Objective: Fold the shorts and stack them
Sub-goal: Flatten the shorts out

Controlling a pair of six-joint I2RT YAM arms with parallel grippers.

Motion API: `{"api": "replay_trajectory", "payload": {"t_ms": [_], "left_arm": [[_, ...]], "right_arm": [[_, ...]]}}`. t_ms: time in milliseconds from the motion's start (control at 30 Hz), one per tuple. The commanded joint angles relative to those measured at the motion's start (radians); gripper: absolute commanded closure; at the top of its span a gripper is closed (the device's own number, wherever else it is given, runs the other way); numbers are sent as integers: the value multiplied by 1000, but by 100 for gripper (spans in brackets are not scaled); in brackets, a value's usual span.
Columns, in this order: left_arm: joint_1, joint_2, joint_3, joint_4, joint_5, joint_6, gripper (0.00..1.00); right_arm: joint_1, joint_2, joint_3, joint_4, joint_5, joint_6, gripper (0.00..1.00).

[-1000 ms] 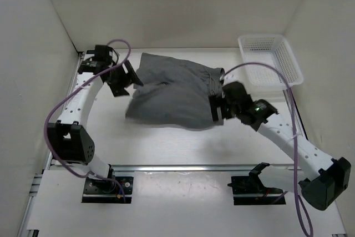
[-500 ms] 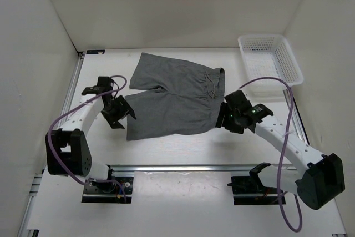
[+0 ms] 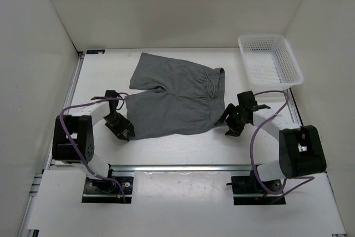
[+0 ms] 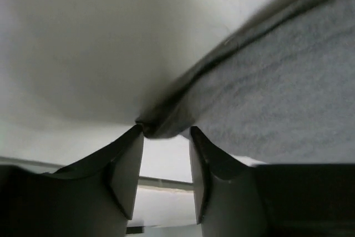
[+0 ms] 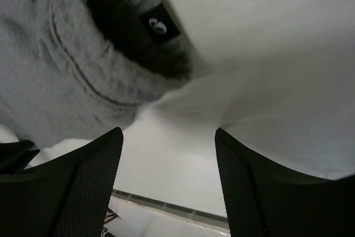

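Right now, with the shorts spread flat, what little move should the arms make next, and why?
Probably the left gripper should close: a hem corner of the grey shorts sits right at its parted fingertips, ready to pinch. The right gripper stands open just short of the waistband, so it cannot grip yet.
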Motion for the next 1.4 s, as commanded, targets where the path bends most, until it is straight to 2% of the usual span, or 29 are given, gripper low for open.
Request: {"api": "replay_trajectory", "payload": {"t_ms": [0, 100, 133, 167, 233, 267, 533, 667, 800, 833, 867, 1033, 1133, 1167, 1233, 1300, 1333, 1367], "left_arm": [[-5, 30, 49, 47, -33, -6, 58], [-15, 65, 75, 57, -43, 3, 74], [-15, 74, 76, 57, -53, 3, 89], [-15, 93, 92, 57, -53, 23, 89], [-15, 93, 143, 41, -44, 64, 89], [-15, 93, 161, 23, -44, 64, 89], [-15, -56, 374, -175, -66, 98, 89], [-15, -42, 480, -212, -56, 109, 89], [-15, 24, 522, -224, -46, 132, 89], [-15, 24, 522, -224, -46, 132, 87], [-15, 24, 504, -224, -28, 143, 81], [-15, -9, 363, -151, 71, 178, 10], [-15, 54, 375, -131, 33, 187, 9], [-25, 67, 375, -140, 23, 196, 13], [-35, 32, 306, -140, -12, 196, 16], [-35, -57, 211, -140, -41, 178, 23], [-35, -85, 182, -140, -41, 167, 24], [-35, -135, 153, -140, -41, 157, 26]], "right_arm": [[-9, 81, 36, 152, -64, 42, 28], [-9, 170, 73, 177, -52, 42, 44], [-9, 192, 106, 177, -33, 28, 54], [-9, 227, 129, 165, -24, 10, 71], [-9, 240, 197, 118, 11, -21, 94], [-9, 240, 218, 117, 24, -21, 99], [-9, 149, 324, -7, 93, -90, 100], [-9, 68, 277, -16, 120, -90, 100], [2, 14, 225, -36, 139, -71, 100], [19, -13, 213, -45, 139, -71, 100], [30, -29, 187, -45, 163, -71, 100], [106, -80, 113, -98, 257, -82, 100], [106, -66, 87, -113, 284, -82, 88], [106, -52, 87, -136, 284, -82, 76], [106, -61, 87, -165, 306, -93, 67], [106, -112, 65, -176, 315, -93, 40], [106, -128, 55, -176, 315, -93, 23], [106, -154, 45, -176, 315, -82, 20]]}}
